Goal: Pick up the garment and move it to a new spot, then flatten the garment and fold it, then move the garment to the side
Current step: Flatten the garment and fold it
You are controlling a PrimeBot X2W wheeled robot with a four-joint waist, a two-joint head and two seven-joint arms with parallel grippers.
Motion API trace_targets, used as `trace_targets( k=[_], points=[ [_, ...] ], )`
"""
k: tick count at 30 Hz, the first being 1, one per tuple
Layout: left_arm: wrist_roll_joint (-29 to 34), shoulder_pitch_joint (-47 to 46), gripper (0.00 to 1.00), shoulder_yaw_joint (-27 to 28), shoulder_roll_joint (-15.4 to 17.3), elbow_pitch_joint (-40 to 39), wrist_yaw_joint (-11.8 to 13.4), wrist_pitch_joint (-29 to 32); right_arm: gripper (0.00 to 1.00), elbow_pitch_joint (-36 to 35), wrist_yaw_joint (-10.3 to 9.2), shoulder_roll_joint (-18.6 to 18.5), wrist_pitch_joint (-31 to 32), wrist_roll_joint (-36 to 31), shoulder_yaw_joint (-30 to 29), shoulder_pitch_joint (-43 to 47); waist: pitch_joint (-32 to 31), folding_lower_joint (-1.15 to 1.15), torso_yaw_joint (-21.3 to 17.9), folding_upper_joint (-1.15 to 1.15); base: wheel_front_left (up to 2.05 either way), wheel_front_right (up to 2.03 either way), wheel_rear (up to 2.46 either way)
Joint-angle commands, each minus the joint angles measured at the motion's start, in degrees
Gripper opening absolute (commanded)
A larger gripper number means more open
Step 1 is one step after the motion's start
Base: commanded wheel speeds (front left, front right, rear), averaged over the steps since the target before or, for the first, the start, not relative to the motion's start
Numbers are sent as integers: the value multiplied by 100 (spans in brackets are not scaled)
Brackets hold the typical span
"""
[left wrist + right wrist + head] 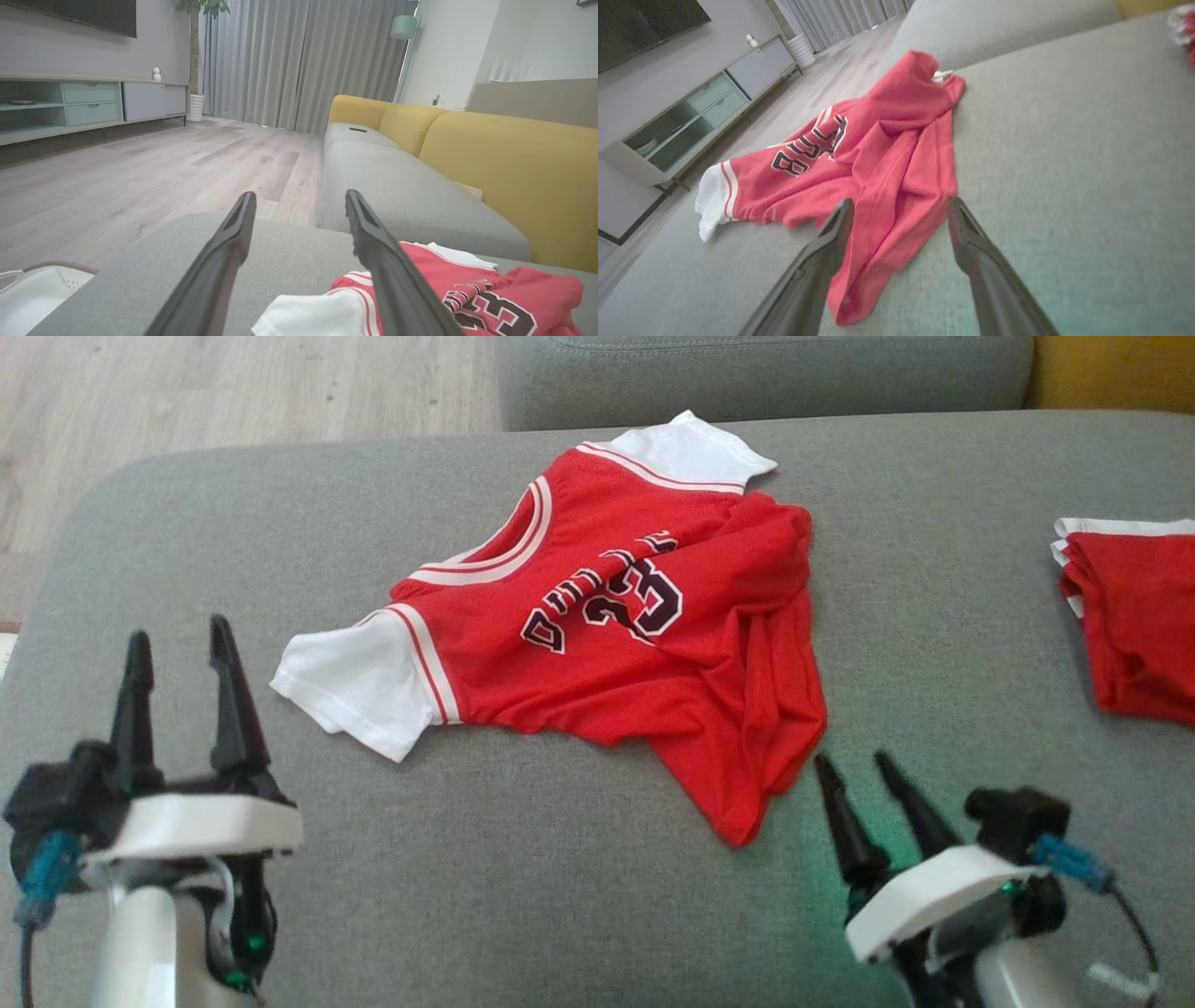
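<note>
Cloth like this garment (616,644) should handle light, limp and a little slick. It is a thin red jersey with white sleeves, and I judge it will sag from any pinch point, drag its loose end and bunch rather than keep shape. A shallow pinch may catch one layer only or slip off. The best holds look to be the edges with more body: the banded white sleeve (350,686) and the hem corner (747,812), where the fabric looks doubled over.

The garment lies rumpled across the middle of the grey sofa cushion (934,635). In the head view its collar points toward 11 o'clock and its right half is folded onto itself in ridges. The left end effector (179,639) hangs at 8 o'clock of the garment, fingers spread and empty, apart from the cloth; the white sleeve sits at about 3 o'clock of its tips. The right end effector (851,761) stands at 5 o'clock of the garment, fingers parted and holding nothing. Its tips are just beside the red edge, with the hem corner at 8 o'clock of them. In the right wrist view the folded hem runs up between the two fingers; whether they touch it I cannot tell. A second red piece (1134,616) rests well apart at 3 o'clock
</note>
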Motion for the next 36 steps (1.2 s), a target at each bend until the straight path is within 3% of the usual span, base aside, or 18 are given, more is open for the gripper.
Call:
trace_targets(
  k=[1, 14, 26, 27, 32, 36],
  points=[
    [27, -124, 100, 129, 38, -241, -33, -30, 100, -128, -5, -2, 68, 114, 232, -84, -14, 0, 9, 0, 0, 0, 0],
    [-219, -40, 100, -353, -21, -126, -73, -30, 100, 631, -5, -2, 339, 94, 1135, -205, 54, 0, 230, 0, 0, 0, 0],
    [-293, -101, 100, -487, -22, -38, -70, -30, 100, 1347, -5, -2, 147, 165, 1289, -688, 201, 0, 417, 0, 0, 0, 0],
    [-291, -98, 100, -503, -22, -8, -69, -30, 0, 1480, -5, -2, 117, 267, 1300, -774, 205, 0, 423, 0, 0, 0, 0],
    [-290, -91, 100, -482, -22, 18, -57, -30, 0, 1682, -5, -4, 36, 206, 1193, -951, 210, 0, 376, 0, 0, 0, 0],
    [-299, -95, 100, -463, -22, 31, -47, -30, 0, 1634, -5, -255, 6, 217, 1003, -1053, 189, 0, 277, 0, 0, 0, 0]
  ],
)
